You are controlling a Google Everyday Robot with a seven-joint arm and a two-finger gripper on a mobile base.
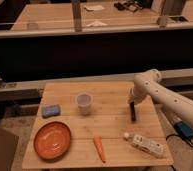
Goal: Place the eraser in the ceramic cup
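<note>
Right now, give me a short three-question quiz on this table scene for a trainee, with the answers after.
1. True or false: the eraser already lies in the ceramic cup.
2. Which one lies left of the ceramic cup? A blue pad; B eraser; C gripper.
3. Where is the gripper?

Key: 1 false, the eraser is on the table, right of the ceramic cup. 2 A. 3 Down at the eraser's far end, right of the ceramic cup.
</note>
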